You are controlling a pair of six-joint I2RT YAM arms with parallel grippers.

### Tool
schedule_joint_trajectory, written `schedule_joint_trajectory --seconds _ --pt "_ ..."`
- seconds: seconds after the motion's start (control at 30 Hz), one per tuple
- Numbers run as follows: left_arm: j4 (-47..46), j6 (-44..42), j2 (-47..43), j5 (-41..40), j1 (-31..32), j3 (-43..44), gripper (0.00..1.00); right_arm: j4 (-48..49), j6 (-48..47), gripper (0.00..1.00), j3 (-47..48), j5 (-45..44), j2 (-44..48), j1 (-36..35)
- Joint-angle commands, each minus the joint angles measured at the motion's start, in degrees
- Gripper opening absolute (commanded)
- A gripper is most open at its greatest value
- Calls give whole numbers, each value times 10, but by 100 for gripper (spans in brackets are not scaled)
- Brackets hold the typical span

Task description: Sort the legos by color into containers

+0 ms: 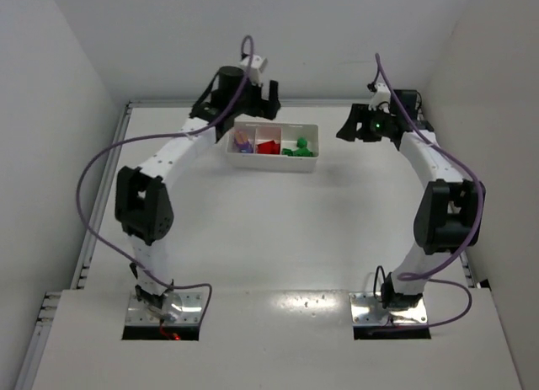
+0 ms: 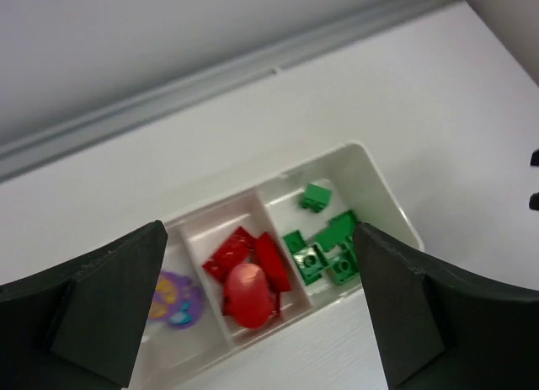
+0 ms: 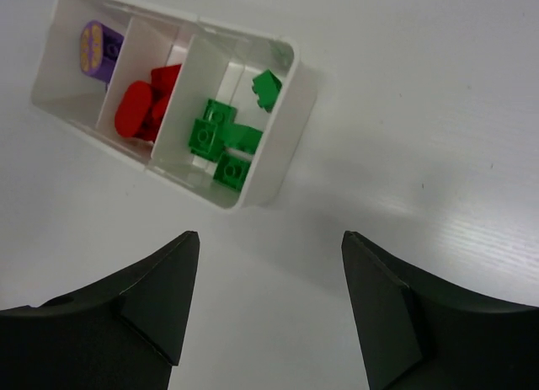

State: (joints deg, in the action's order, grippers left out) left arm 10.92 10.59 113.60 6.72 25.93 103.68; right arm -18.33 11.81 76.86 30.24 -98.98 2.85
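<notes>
Evidently, the sorting is looking finished or nearly so: across the bench (image 1: 278,238), from the arm bases outward, no loose lego is showing in any view. Farther out, the white tray (image 1: 271,165) is lying flat on the bench, and each of its three containers is holding a single color. The left container is holding the purple-blue legos (image 2: 173,299), one of them yellow-marked. The middle container is holding the red legos (image 2: 248,282), piled together. The right container is holding the green legos (image 2: 324,248), scattered loosely. Near the tray's right end but apart from it, the right tool (image 3: 269,238) is hanging over bare bench, jaws apart and gripping nothing. Farthest out, the left tool (image 2: 259,238) is hovering over the tray, jaws spread wide and empty. Little appears to be left beyond drawing the arms away, though a brick hiding beneath an arm cannot be ruled out.
</notes>
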Motion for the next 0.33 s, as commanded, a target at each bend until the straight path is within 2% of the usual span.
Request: schedule_joint_trajectory --seconds 0.0,0.13,0.17,0.3 --pt "-10 29 -87 -57 -54 -48 100 23 -3 70 58 -32 -24 -27" --pt "8 22 -157 -101 -105 -140 100 23 -3 71 91 -70 -62 -48" --pt "15 22 -157 -101 -117 -140 100 23 -3 71 91 -76 -62 -48" --pt "15 29 -196 -101 -188 -230 100 23 -3 71 109 -83 -89 -59"
